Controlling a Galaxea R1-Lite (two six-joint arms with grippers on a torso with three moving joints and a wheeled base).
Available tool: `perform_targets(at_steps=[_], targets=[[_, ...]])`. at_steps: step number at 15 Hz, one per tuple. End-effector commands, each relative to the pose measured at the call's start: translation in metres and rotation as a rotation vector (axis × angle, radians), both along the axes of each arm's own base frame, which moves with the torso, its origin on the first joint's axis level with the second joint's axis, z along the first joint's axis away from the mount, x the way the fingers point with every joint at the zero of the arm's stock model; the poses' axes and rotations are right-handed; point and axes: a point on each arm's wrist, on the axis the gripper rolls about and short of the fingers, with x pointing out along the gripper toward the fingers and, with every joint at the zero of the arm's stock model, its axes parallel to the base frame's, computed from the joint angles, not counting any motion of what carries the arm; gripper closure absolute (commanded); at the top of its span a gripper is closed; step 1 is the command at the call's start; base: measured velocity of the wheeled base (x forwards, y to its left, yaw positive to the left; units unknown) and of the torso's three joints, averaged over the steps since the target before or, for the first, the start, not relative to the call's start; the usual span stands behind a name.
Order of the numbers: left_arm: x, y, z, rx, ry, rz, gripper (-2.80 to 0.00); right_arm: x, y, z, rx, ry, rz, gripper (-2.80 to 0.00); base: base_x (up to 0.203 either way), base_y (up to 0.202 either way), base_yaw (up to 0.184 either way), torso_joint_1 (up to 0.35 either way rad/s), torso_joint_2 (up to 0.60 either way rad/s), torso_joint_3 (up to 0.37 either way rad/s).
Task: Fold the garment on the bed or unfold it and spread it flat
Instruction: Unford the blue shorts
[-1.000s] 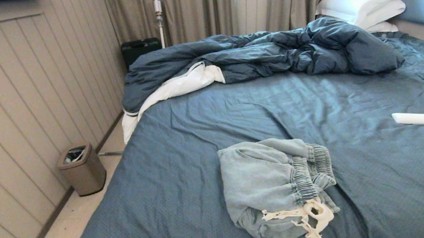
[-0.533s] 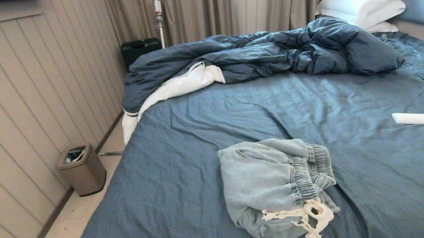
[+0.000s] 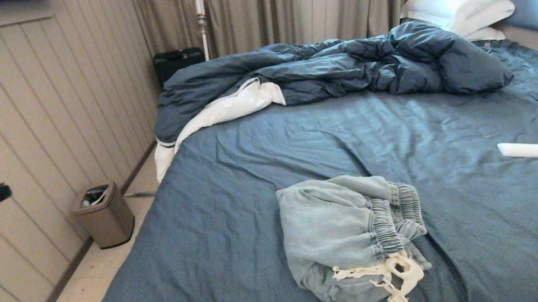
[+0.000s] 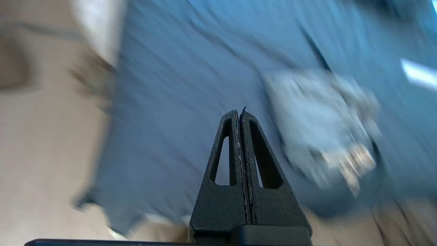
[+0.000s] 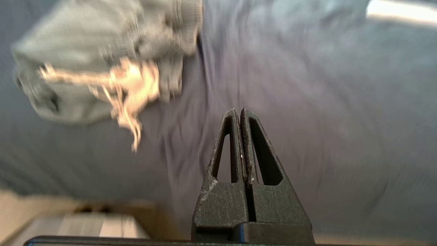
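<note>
While nothing grips it, garment (image 3: 353,242): pale blue shorts bunched in the lower centre of the head view, white drawstring (image 3: 394,275) trailing at the lower edge.
Bed (image 3: 233,198): dark blue sheet under the shorts (duvet (image 3: 341,64) heaped along the top).
Left tool (image 4: 240,114): pressed together, empty, at the far left edge of the head view.
Right tool (image 5: 239,114): pressed together, empty, over bare sheet.
</note>
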Motion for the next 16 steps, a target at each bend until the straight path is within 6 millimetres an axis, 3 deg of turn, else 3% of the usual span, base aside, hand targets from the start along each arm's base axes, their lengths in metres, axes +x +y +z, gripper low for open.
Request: perform_targets(at_steps=[1, 3, 5, 8, 10, 11, 13, 16], targets=[[0.031, -0.023, -0.012, 0.029, 0.134, -0.101, 0.0, 0.016, 0.0, 0.032, 0.025, 0.084, 0.004, 0.0, 0.0, 0.0, 0.0, 0.0, 0.0, 0.0], [0.051, -0.038, -0.024, 0.045, 0.217, -0.135, 0.0, 0.042, 0.001, 0.087, 0.097, 0.09, 0.012, 0.0, 0.0, 0.0, 0.0, 0.0, 0.0, 0.0], [0.072, -0.054, -0.036, 0.051, 0.289, -0.158, 0.0, 0.084, 0.003, 0.135, 0.179, 0.119, 0.031, 0.0, 0.0, 0.0, 0.0, 0.0, 0.0, 0.0], [0.096, -0.095, -0.053, 0.119, 0.349, -0.189, 0.0, 0.157, 0.007, 0.179, 0.332, 0.191, 0.018, 0.0, 0.0, 0.0, 0.0, 0.0, 0.0, 0.0], [0.108, -0.135, -0.063, 0.183, 0.356, -0.225, 0.0, 0.204, 0.008, 0.188, 0.46, 0.304, -0.037, 0.0, 0.0, 0.0, 0.0, 0.0, 0.0, 0.0], [0.115, -0.155, -0.068, 0.206, 0.36, -0.244, 0.0, 0.221, 0.008, 0.183, 0.509, 0.387, -0.067, 0.0, 0.0, 0.0, 0.0, 0.0, 0.0, 0.0], [0.129, -0.192, -0.08, 0.222, 0.379, -0.273, 0.0, 0.239, 0.003, 0.168, 0.579, 0.537, -0.104, 0.0, 0.0, 0.0, 0.0, 0.0, 0.0, 0.0], [0.145, -0.242, -0.099, 0.211, 0.409, -0.302, 0.0, 0.246, -0.018, 0.152, 0.602, 0.656, -0.106, 0.0, 0.0, 0.0, 0.0, 0.0, 0.0, 0.0]])
